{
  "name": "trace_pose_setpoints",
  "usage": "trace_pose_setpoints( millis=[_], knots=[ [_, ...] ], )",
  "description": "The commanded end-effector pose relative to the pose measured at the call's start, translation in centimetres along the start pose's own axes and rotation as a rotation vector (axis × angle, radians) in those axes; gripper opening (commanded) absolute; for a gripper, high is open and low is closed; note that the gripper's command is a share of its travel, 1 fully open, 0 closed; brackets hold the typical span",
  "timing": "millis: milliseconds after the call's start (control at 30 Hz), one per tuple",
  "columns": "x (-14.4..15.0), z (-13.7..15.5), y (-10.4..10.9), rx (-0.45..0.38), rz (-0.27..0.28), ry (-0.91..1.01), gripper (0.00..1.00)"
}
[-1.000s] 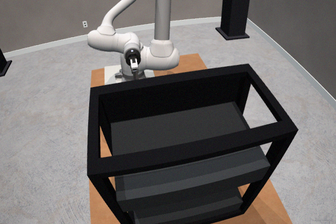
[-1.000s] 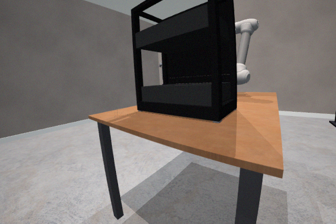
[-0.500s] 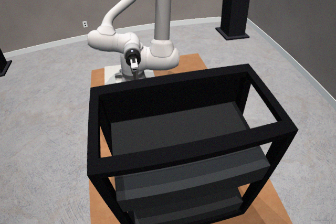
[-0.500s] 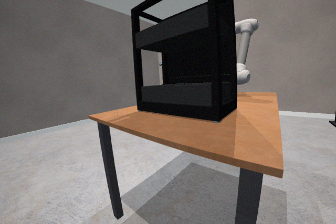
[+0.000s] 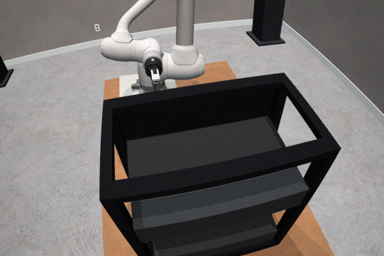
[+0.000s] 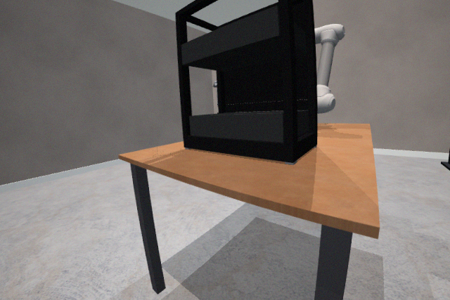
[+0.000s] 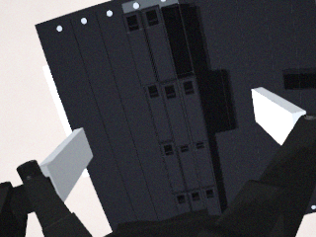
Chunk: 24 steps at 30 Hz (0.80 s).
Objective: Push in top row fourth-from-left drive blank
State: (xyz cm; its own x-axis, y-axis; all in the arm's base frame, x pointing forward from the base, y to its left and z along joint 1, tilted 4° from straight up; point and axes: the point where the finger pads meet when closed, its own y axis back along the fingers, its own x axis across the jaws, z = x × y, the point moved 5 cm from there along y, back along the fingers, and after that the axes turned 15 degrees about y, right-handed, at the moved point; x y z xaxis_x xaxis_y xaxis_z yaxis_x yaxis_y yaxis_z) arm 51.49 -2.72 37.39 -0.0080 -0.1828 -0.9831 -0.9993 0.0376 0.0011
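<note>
The rack (image 5: 216, 174) stood loose on the tabletop (image 6: 337, 194), so a hard or high push could probably slide or tip it. Its drive blanks (image 7: 173, 118) filled the centre of the wrist view, rotated; which one was the target, I could not tell. They looked stiff, for pressing, not gripping. The gripper (image 7: 178, 138) was fully open and empty. No writing was readable.

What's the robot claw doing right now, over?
Claw open, holding nothing. Rack upright on the table; its front panel fills the wrist view, not touched yet. Nothing seen between claw and panel.
</note>
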Motion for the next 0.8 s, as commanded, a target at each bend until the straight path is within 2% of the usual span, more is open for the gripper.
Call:
trace_pose_setpoints(
  millis=[0, 100, 600, 667, 767],
  knots=[
    [-0.2, 0.5, -1.4, 0.002, 0.000, 0.000, 1.00],
    [-0.2, 0.6, -1.8, 0.002, 0.000, 0.000, 1.00],
    [-1.3, 3.4, -10.1, 0.002, 0.000, 0.000, 1.00],
    [-1.3, 3.4, -10.1, 0.002, 0.000, 0.000, 1.00],
    [-1.4, 3.9, -11.4, 0.002, 0.000, 0.000, 1.00]
  ],
)
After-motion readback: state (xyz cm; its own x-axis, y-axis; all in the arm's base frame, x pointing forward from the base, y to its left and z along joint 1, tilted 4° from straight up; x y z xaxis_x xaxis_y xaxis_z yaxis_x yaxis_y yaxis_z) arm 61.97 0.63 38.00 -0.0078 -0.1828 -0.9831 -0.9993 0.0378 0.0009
